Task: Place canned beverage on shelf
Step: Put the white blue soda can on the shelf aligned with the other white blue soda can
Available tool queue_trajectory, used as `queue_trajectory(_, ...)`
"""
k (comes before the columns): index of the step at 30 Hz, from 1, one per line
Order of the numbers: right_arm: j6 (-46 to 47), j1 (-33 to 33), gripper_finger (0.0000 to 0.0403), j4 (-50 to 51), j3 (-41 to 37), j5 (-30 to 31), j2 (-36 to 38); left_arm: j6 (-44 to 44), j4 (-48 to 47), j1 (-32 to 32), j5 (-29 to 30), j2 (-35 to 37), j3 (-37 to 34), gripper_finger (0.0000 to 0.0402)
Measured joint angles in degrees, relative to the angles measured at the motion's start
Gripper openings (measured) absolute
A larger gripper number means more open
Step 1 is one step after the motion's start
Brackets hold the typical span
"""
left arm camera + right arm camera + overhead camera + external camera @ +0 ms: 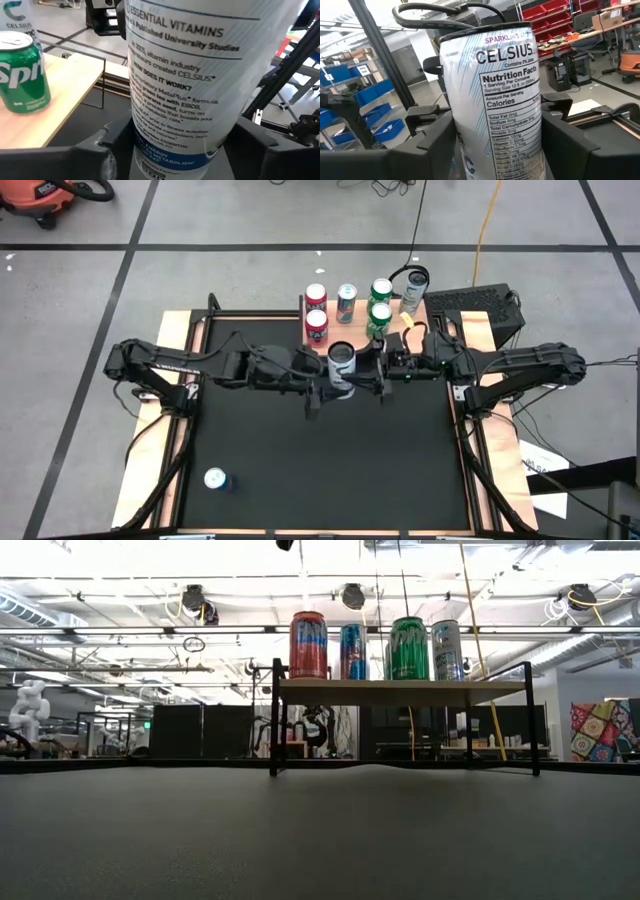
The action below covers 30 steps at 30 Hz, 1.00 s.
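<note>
Two claws, left [322, 385] and right [372, 378], clamp one upright white can [342, 366] before the shelf [306, 330]

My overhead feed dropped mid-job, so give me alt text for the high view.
Both grippers, left and right, meet at the table's middle around one upright white can, just in front of the shelf. The shelf carries two red cans, a blue one, two green ones and a white one. Another can stands alone near the table's front left.
</note>
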<state>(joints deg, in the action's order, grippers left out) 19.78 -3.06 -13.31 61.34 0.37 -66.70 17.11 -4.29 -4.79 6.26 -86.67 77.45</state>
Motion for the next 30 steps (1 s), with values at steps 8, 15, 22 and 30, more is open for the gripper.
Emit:
queue_trajectory(8,-0.3,0.2,0.0273,4.4,0.0,2.3,0.0,-1.3,-4.2,0.5,2.2,0.0,0.0,0.0234)
queue_trajectory(15,0.3,0.4,0.0328,6.0,0.0,4.7,-0.6,-1.5,-12.4,0.6,6.7,0.0,0.0,0.0235)
queue_trajectory(22,-1.3,0.7,0.0333,5.9,0.0,5.8,-0.9,-4.2,-16.2,0.7,6.7,0.0,-0.1,0.0234)
queue_trajectory(30,-2.0,1.7,0.0333,6.4,0.1,5.6,-2.5,-5.6,-17.3,0.7,5.6,-2.2,-0.1,0.0234)
